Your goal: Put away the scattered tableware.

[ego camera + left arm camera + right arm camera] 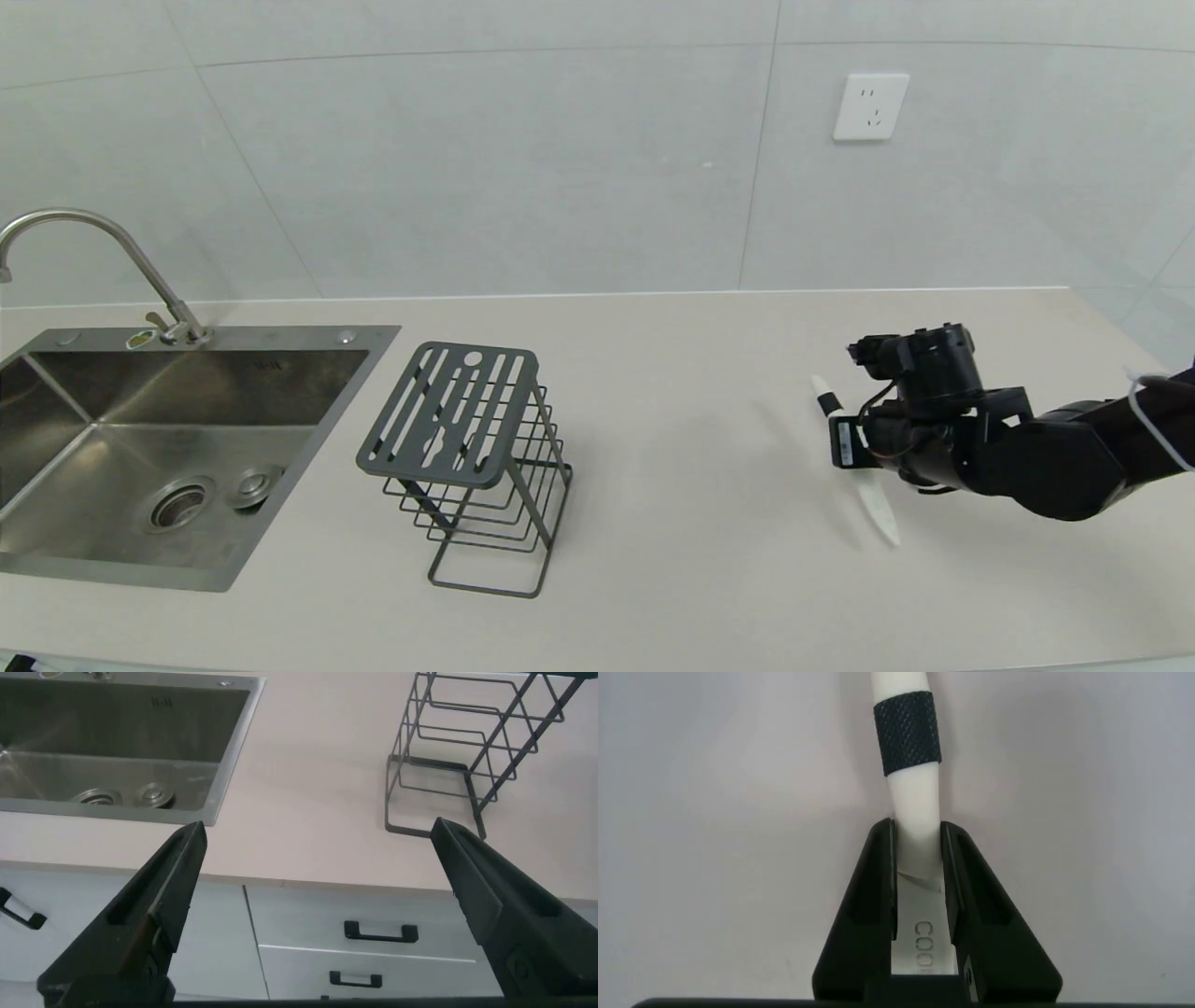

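Okay, over on the right side of the table (672, 448), the right tool (845, 443) is pinching a white knife (878, 509) crosswise. The handle end, with its dark textured band, pokes out toward the wall, and the pale blade sticks out toward the front edge. From the right wrist camera the grip is clear: the right tool (920, 835) has both fingers (878, 896) pressed against the knife (913, 803) just where handle meets blade. Whether the knife touches the table or sits a shade above it, I cannot tell.

Well apart from it, toward the middle of the table, stands the dark grey knife rack (448, 411). It is a wire frame with a slanted, slotted top plate, and its slots are unfilled. Just beside the rack, further left, is the stainless steel sink (215, 373), set into the table. A curved faucet (93, 229) rises at its back rim. A white wall outlet (870, 106) sits on the tiled wall above the right arm.

The left tool (318, 831) hangs with its two dark fingers (163, 905) spread wide and nothing between them, out in front of the table's front edge. Its camera takes in the sink (121, 728), the foot of the knife rack (389, 798) and drawer fronts (378, 952) with dark handles below the table.
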### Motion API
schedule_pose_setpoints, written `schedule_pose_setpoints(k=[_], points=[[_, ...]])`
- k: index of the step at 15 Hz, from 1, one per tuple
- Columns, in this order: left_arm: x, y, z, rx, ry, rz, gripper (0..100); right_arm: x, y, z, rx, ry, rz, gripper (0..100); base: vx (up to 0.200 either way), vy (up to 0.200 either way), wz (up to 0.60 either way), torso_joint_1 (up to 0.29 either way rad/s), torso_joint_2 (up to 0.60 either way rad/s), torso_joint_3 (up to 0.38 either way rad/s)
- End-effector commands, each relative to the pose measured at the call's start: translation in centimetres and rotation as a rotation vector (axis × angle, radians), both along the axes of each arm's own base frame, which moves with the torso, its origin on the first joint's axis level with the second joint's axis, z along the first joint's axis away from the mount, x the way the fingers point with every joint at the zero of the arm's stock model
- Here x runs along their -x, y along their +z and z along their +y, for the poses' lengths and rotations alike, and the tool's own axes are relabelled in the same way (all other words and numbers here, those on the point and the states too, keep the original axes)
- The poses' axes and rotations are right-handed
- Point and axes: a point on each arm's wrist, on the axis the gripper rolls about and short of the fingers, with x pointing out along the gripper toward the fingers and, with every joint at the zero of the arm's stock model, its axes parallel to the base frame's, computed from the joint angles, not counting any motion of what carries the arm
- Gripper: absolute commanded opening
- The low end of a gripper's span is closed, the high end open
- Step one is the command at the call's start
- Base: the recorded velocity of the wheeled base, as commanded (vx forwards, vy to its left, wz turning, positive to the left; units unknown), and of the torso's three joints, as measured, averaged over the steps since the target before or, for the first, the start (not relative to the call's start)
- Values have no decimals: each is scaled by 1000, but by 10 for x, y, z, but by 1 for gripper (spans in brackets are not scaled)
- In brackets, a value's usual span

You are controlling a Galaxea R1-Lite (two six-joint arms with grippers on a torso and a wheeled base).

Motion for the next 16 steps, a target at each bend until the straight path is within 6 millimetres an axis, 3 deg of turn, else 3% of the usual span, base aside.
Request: schedule_pose_setpoints(k=[1, 5, 8, 10, 11, 12, 16], points=[[0, 0, 0, 0, 1, 0, 100, 7, 30, -12, -15, 11, -86, 0, 0, 0, 0, 0, 0, 0], [0, 2, -1, -61, -38, -21, 100, 23, 55, -13, 50, 161, -175, 0, 0, 0, 0, 0, 0, 0], [3, 25, -1, -65, -52, -244, 100, 46, 47, -13, 126, 336, -277, 0, 0, 0, 0, 0, 0, 0], [4, 29, -2, -65, -100, -284, 100, 51, 48, -16, 154, 396, -297, 0, 0, 0, 0, 0, 0, 0], [12, 53, -7, -11, -317, -332, 100, 58, 55, -17, 133, 475, -330, 0, 0, 0, 0, 0, 0, 0], [13, 63, -7, -6, -370, -334, 100, 59, 57, -16, 130, 485, -335, 0, 0, 0, 0, 0, 0, 0], [-14, 169, -12, -184, -586, -446, 100, 65, 69, -13, 184, 667, -429, 0, 0, 0, 0, 0, 0, 0]])
